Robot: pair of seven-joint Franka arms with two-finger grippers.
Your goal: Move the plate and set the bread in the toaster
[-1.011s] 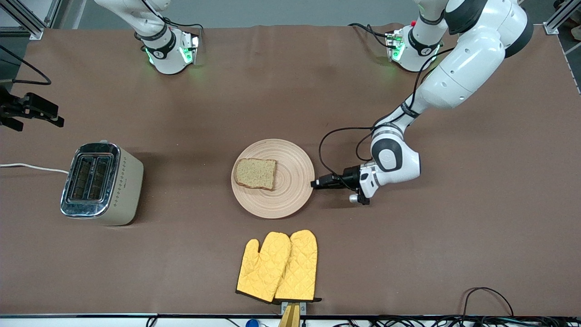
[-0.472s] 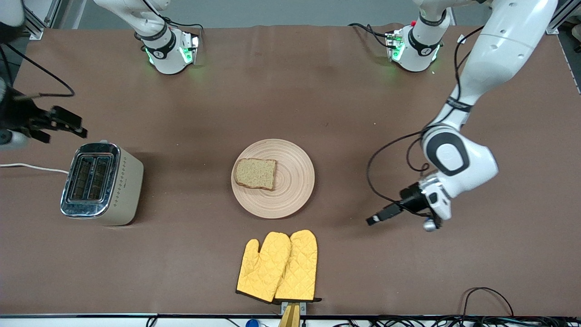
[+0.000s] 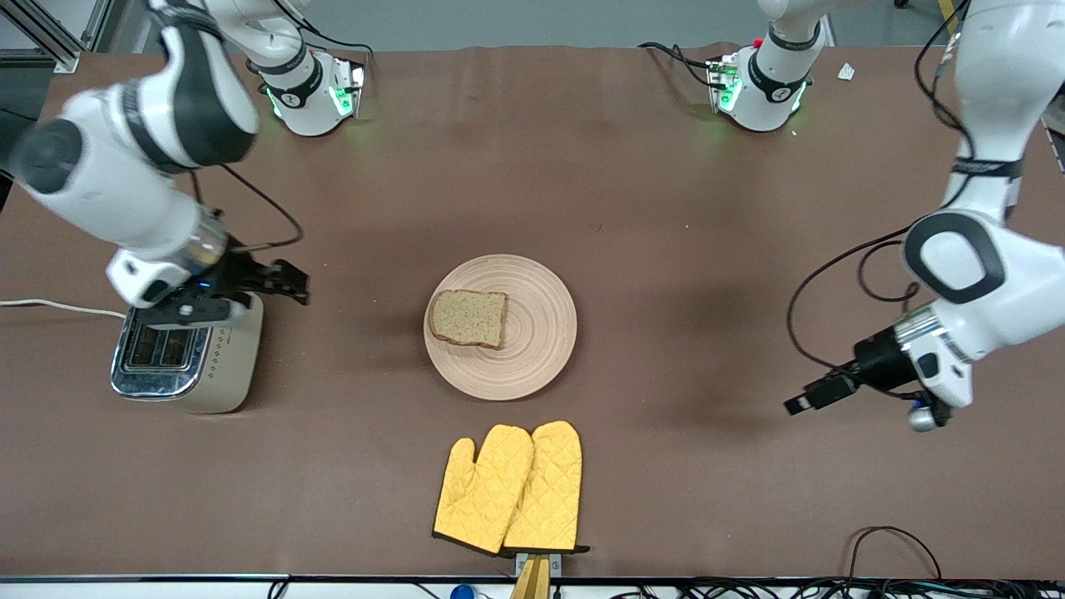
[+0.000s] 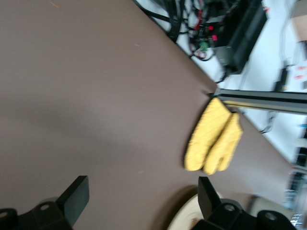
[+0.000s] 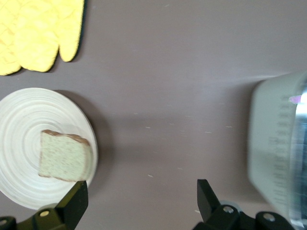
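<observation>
Seen from above, a brown tabletop [image 3: 682, 208] with a round wooden plate [image 3: 532, 349] at its middle, taken here as the landmark. On the plate, toward the right arm's end, one slice of brown bread [image 3: 468, 318] lying flat. Well apart from the plate at the right arm's end, a cream toaster [image 3: 212, 366] standing upright with a chrome top, white cord [image 3: 58, 306] trailing off the edge. Nearer the front camera than the plate, a pair of yellow oven mitts [image 3: 509, 488], close to it but not touching. Right end effector [image 3: 287, 283] over the tabletop between toaster and plate, just beside the toaster, fingers spread and empty. Left end effector [image 3: 800, 404] over bare tabletop well apart from the plate, toward the left arm's end, fingers likewise spread, nothing held.
</observation>
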